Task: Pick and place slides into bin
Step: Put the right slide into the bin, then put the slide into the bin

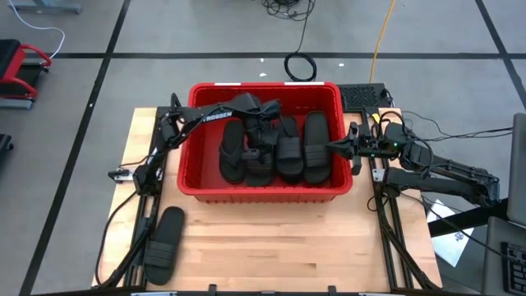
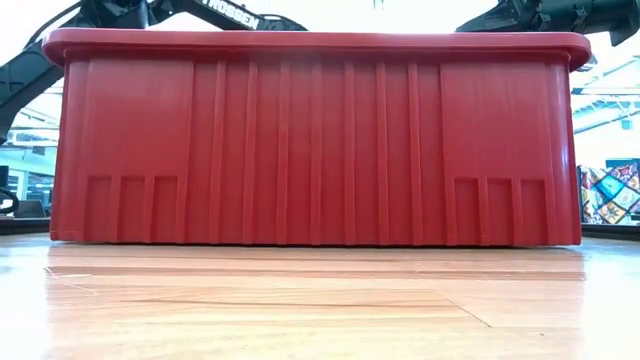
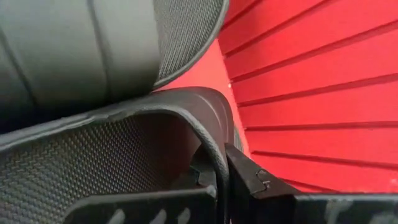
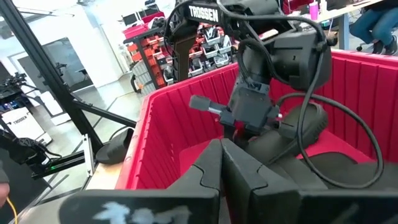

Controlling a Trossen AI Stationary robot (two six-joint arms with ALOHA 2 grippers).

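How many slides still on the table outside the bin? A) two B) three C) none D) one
D: the high view shows a single slide lying on the wood near the table's front left corner, apart from the bin; every other slide visible sits inside the red walls.

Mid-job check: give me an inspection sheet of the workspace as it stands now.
Surface: wooden table, bare in front of the bin.
Job's things: red bin holds about four black slides; one slide lies on the table, front left.
Clutter: nothing seen.
Grippers: left gripper down inside the bin, shut on a slide's edge; right gripper shut, at the bin's right rim, holding nothing.
Cables: black cables along both arm bases; coiled cable and yellow cable on the floor.
Surroundings: lab room, shelving behind.
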